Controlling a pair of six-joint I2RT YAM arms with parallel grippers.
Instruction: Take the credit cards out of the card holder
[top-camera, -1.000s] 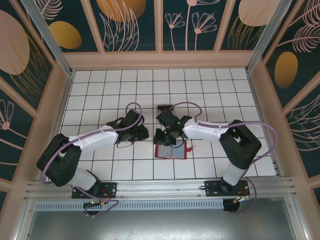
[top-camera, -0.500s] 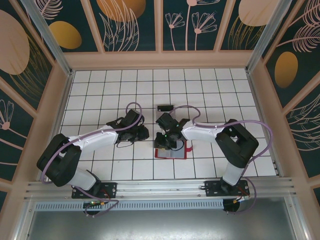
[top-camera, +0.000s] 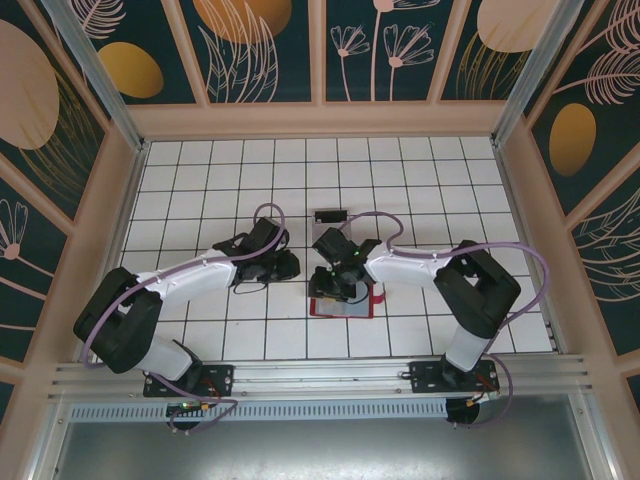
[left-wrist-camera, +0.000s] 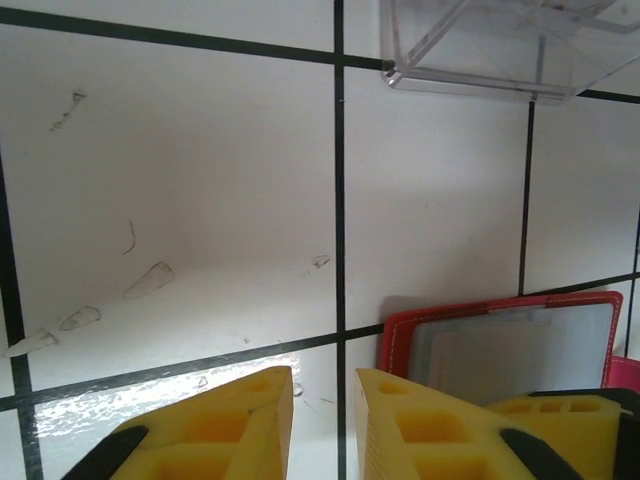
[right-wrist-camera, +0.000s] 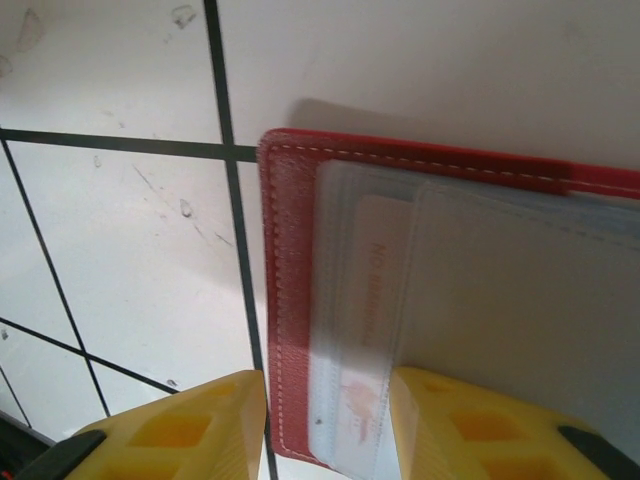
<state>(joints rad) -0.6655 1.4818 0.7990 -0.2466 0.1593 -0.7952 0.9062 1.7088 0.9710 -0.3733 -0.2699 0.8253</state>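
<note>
Where the top view looks down, the left arm slants from lower left toward the centre, its left gripper low over the tiled surface. The right arm folds back from lower right, its right gripper over the red card holder just below centre. A clear box with a black part lies above, apart.

In the left wrist view, the left gripper is barely parted and holds nothing. A clear box sits upper right, the card holder lower right.

In the right wrist view, the right gripper stands partly open over the holder's left edge, gripping nothing. A pale card sits in its pocket.
</note>
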